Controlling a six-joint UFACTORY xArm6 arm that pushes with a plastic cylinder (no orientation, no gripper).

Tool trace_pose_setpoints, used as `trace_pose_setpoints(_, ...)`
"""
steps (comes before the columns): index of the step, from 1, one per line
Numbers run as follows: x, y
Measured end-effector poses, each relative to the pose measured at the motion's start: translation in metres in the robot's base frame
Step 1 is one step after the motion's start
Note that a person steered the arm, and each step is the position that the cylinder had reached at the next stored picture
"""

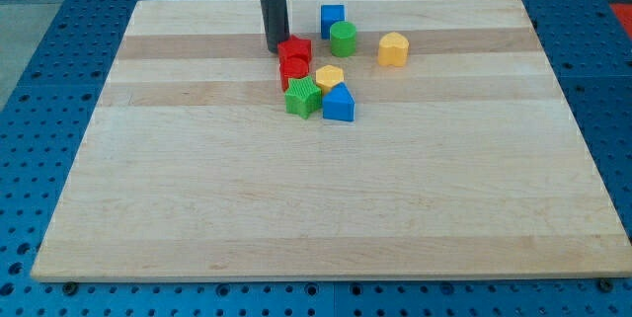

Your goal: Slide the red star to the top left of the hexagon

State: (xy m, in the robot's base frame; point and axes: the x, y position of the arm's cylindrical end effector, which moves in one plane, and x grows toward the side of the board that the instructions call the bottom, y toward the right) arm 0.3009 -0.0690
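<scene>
The red star lies near the view's top, left of centre, and touches a second red block just below it. The yellow heart sits apart to the view's right, at about the same height as the star. My tip is at the star's left edge, touching it or nearly so. The rod rises straight up out of the view's top.
A blue cube and a green cylinder stand between the star and the heart. Below the red blocks, a green star, a small yellow hexagon and a blue triangle are clustered together. The wooden board lies on a blue perforated table.
</scene>
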Motion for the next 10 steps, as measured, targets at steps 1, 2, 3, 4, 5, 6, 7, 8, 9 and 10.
trace_pose_setpoints(1,0.000,0.011)
trace_pose_setpoints(2,0.000,0.020)
trace_pose_setpoints(3,0.000,0.031)
trace_pose_setpoints(4,0.000,0.038)
trace_pose_setpoints(5,0.000,0.040)
trace_pose_setpoints(6,0.000,0.040)
trace_pose_setpoints(7,0.000,0.040)
trace_pose_setpoints(8,0.001,0.040)
trace_pose_setpoints(9,0.006,0.041)
trace_pose_setpoints(10,0.011,0.041)
